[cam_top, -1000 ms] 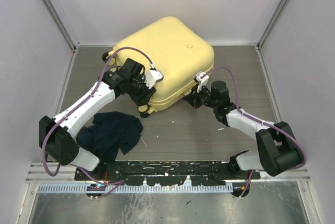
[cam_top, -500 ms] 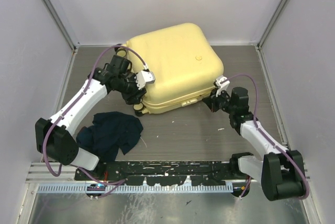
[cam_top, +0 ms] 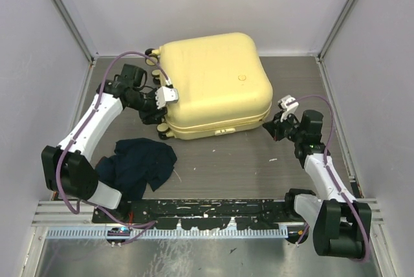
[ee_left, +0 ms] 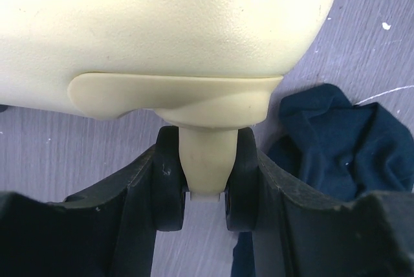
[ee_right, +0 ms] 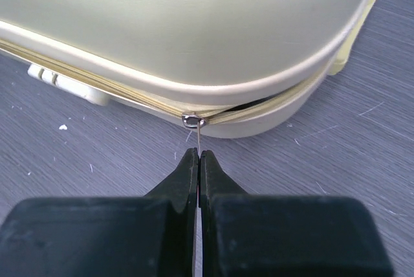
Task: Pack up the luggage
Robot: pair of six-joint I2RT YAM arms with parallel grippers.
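Observation:
The luggage [cam_top: 213, 83], a pale-yellow hard-shell suitcase, lies flat with its lid down in the middle of the table. My left gripper [cam_top: 155, 116] is at its near-left corner. In the left wrist view the gripper [ee_left: 206, 196] is shut on a black twin wheel [ee_left: 169, 180], one finger [ee_left: 129, 225] against each outer side. My right gripper [cam_top: 273, 125] is at the near-right corner. There the gripper [ee_right: 198, 155] is shut on the thin metal zipper pull [ee_right: 198, 137], just below the slider [ee_right: 194, 120]. To the right of the slider the seam gapes a little.
A dark blue cloth [cam_top: 139, 164] lies crumpled on the table near the left arm, in front of the suitcase's left corner; the cloth [ee_left: 343, 141] shows beside the held wheel. Grey walls close in the back and both sides. A pale latch block [ee_right: 65, 81] sits on the seam.
The suitcase has turned clockwise and shifted right. My left gripper swung back and left with the wheel. My right gripper moved right and nearer along the seam, still shut.

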